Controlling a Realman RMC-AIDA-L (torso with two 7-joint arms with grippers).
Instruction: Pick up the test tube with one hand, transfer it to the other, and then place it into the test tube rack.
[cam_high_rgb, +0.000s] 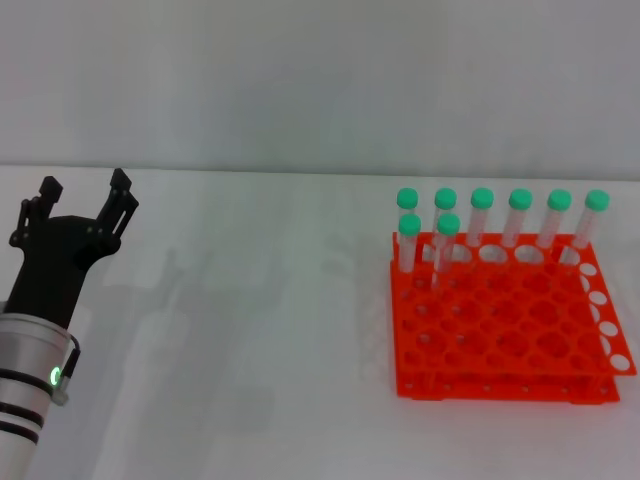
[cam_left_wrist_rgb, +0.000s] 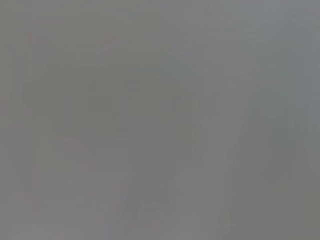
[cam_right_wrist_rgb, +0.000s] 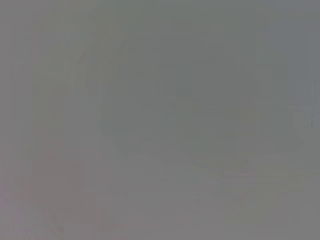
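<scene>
The left gripper (cam_high_rgb: 85, 190) is seen at the left edge of the head view, raised over the white table (cam_high_rgb: 250, 350), at the end of a thick silver arm with black bands and a small green light (cam_high_rgb: 55, 376). Its black fingers (cam_high_rgb: 121, 186) are spread apart and nothing is held between them. The right gripper is not seen in any view. On the right side of the table, well apart from the left gripper, the orange-red test tube rack (cam_high_rgb: 505, 345) is set flat, its two tiers and grid of round holes facing up. Eight green-capped tubes are stood upright in it: six are lined along the far row (cam_high_rgb: 520, 225), and two more are placed just in front of them at the rack's left end, one in the corner (cam_high_rgb: 408, 240) and one beside it (cam_high_rgb: 447, 240). Which of these eight is the test tube of the task cannot be told, as all look alike; no tube is seen lying on the table or held in a gripper. The remaining holes of the rack are left open. The left wrist view and the right wrist view are filled with a flat grey field in which nothing can be made out.
</scene>
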